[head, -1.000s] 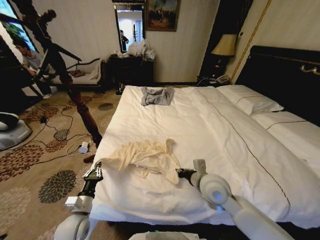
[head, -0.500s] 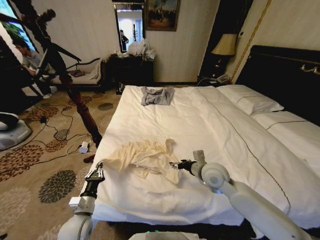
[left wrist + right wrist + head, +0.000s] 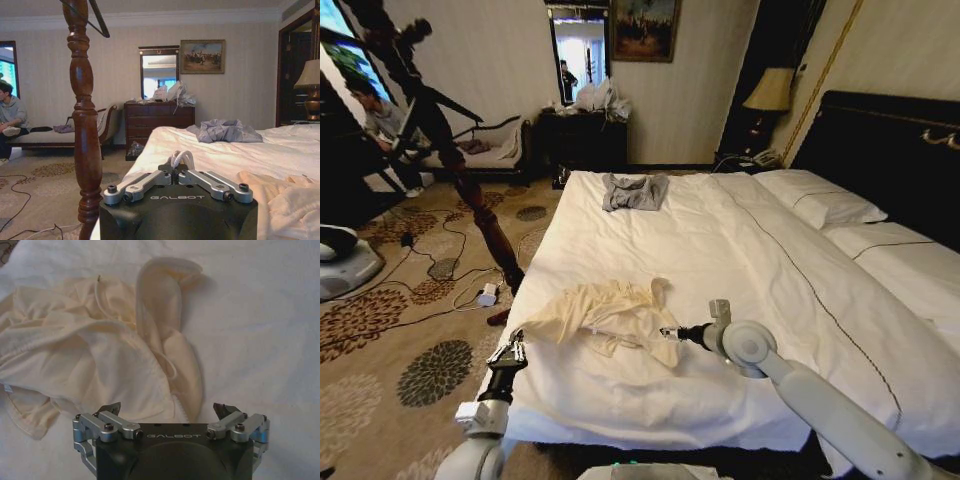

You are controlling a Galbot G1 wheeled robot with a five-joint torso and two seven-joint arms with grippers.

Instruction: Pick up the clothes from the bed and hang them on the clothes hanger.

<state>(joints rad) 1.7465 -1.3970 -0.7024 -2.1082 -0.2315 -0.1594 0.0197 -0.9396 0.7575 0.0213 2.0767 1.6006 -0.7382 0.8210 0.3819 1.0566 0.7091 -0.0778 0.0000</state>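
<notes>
The clothes [image 3: 605, 317] lie crumpled on the bed [image 3: 740, 260], near its front left edge. The right claw [image 3: 670, 332] sits over their right edge. A small folded garment [image 3: 634, 191] lies at the bed's far end. The coat stand [image 3: 470, 190] rises left of the bed, the left claw [image 3: 510, 352] before it beside the bed's edge
</notes>
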